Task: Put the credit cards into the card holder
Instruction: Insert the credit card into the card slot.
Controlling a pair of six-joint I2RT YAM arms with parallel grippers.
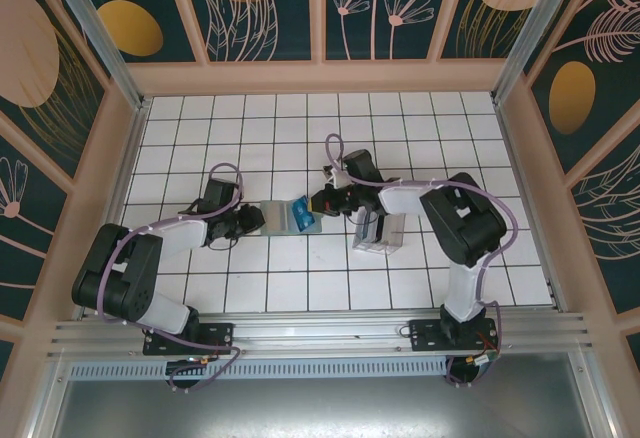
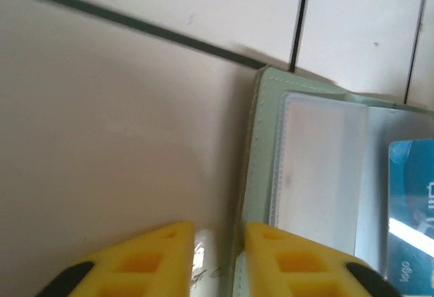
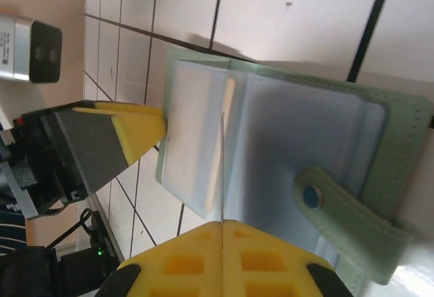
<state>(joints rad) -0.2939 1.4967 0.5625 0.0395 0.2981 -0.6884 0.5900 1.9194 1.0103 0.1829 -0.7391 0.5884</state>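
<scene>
The card holder (image 1: 281,216) lies open on the tiles between my arms, grey-green outside (image 2: 248,175) and pale blue inside (image 3: 285,127). A blue card (image 1: 303,218) is held over its right half (image 2: 411,215). My left gripper (image 1: 250,221) stands at the holder's left edge; its fingers (image 2: 218,260) are a narrow gap apart, one on the cover's edge and one on the tile, with bare tile between. My right gripper (image 1: 321,201) is shut (image 3: 222,232) on the thin blue credit card (image 3: 222,168), seen edge-on and standing over the holder's clear sleeves.
A translucent grey-white box (image 1: 378,236) rests on the tiles under my right forearm. The holder's strap with a snap (image 3: 339,209) lies over its right side. A wooden frame (image 1: 135,128) walls in the tiled floor; open tiles lie toward the back.
</scene>
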